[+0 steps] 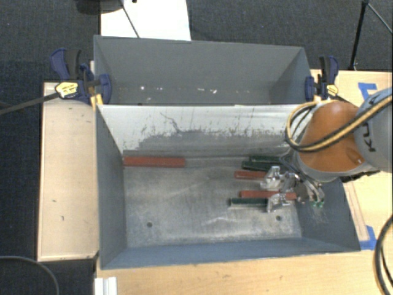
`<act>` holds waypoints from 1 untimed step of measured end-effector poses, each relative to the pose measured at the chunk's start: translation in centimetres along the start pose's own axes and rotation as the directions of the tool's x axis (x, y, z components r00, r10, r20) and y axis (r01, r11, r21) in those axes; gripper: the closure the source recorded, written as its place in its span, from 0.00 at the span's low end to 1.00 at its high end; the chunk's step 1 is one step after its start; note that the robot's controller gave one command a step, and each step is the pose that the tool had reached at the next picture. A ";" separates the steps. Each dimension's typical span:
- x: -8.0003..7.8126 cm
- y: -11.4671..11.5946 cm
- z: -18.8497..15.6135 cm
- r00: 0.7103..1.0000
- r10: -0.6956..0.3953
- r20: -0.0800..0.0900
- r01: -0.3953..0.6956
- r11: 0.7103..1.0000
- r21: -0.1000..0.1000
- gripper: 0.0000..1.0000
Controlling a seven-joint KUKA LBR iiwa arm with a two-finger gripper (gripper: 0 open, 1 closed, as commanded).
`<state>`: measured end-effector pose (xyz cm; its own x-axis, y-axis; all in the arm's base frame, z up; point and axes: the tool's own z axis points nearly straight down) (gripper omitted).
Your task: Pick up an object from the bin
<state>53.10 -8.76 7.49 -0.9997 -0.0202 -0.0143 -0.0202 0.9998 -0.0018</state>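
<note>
My gripper [274,193] hangs low over the right part of the bin floor, its metal fingers among a small cluster of flat sticks. A reddish-brown stick [253,194] lies right at the fingers, and a dark green stick [247,202] lies just below it. Another reddish-brown stick [248,174] and a dark green one [261,163] lie a little farther back. Whether any stick sits between the fingers is hidden by the gripper body.
A long reddish-brown bar [153,161] lies along the back edge of the floor at the left. The arm with its orange cover and cables comes in over the bin's right wall.
</note>
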 end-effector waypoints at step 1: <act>1.7 0.7 -21.3 0.977 -0.215 -0.014 0.215 0.977 -0.006 1.00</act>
<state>51.09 -8.09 28.75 -0.9721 -0.2344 0.0006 -0.2344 0.9721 0.0014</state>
